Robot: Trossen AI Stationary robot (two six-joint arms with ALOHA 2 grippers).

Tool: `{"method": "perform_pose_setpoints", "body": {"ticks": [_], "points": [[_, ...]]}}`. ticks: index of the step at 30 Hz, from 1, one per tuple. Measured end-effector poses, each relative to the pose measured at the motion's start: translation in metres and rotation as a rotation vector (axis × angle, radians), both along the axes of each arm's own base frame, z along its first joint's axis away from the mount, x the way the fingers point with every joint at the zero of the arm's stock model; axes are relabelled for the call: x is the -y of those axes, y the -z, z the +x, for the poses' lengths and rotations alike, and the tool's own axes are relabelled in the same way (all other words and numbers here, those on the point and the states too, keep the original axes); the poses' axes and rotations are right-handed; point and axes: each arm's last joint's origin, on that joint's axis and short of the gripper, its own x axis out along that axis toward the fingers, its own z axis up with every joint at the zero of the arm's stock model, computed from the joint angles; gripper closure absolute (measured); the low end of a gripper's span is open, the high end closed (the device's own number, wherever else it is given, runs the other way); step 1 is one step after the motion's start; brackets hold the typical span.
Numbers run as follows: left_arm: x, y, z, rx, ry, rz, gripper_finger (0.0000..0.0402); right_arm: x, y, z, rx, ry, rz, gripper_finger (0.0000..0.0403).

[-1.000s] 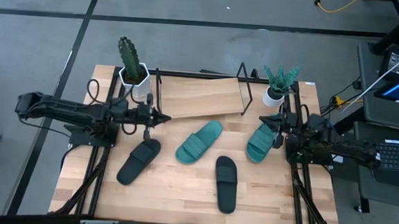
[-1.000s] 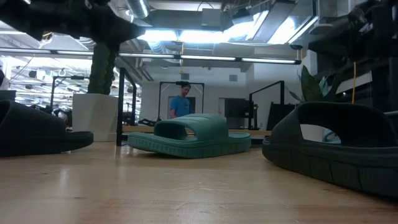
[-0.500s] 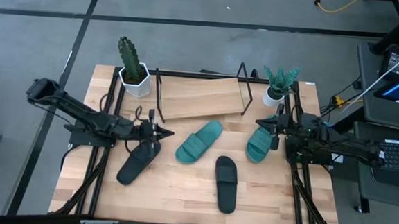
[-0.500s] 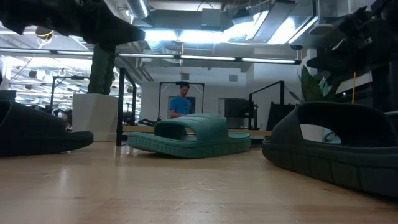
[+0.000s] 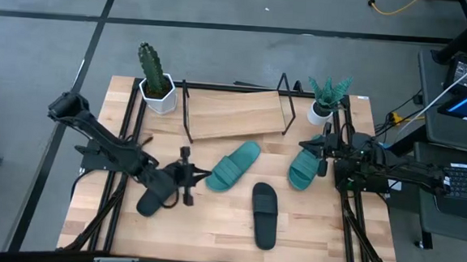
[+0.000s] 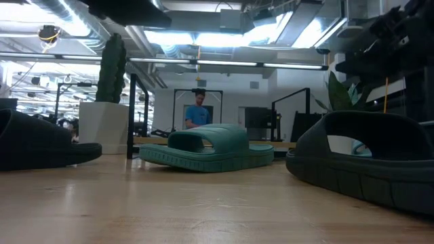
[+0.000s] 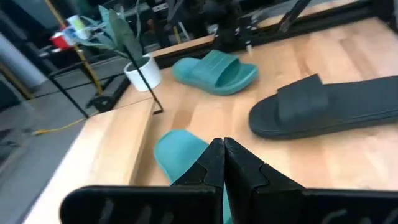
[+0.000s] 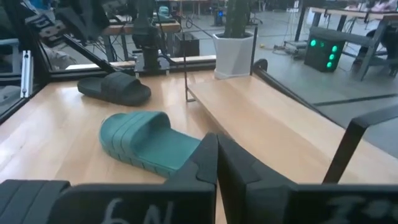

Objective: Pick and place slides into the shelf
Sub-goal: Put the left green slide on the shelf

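When looked at from above, easy to find all four slides lying flat on the desk (image 5: 211,231): left black slide (image 5: 158,190), middle teal slide (image 5: 233,165), right teal slide (image 5: 303,168) and front black slide (image 5: 264,214). Not one set on the shelf (image 5: 235,112) yet, which slants at the back between a cactus pot (image 5: 158,92) and a leafy plant (image 5: 327,94).

Down at desk height, only three slides in sight, plus a big room with bright ceiling lights and a person in a blue top (image 6: 198,115) far off.

Hard to judge the tools' fingers from above; plain only from the wrist views. Left tool (image 5: 202,175): fingers pressed together, holding nothing, hanging between the left black slide and the middle teal slide, tip by the teal one's end. Right tool (image 5: 304,143): fingers pressed together too, holding nothing, at the back end of the right teal slide, near the leafy plant. Well above it, not touching it.
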Motion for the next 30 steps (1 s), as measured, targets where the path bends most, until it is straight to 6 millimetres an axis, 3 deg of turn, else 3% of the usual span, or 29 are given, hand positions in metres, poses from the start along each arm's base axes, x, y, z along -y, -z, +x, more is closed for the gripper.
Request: {"method": "perform_pose_setpoints", "body": {"ticks": [13, 30], "points": [[0.018, 0.014, 0.035, -0.078, -0.023, 0.050, 0.0401, -0.001, 0.000, 0.000, -0.008, -0.033, -0.043, 0.0397], [0.017, 0.014, 0.037, -0.083, -0.029, 0.058, 0.0401, -0.002, 0.001, 0.000, -0.016, -0.058, -0.034, 0.0397]]}}
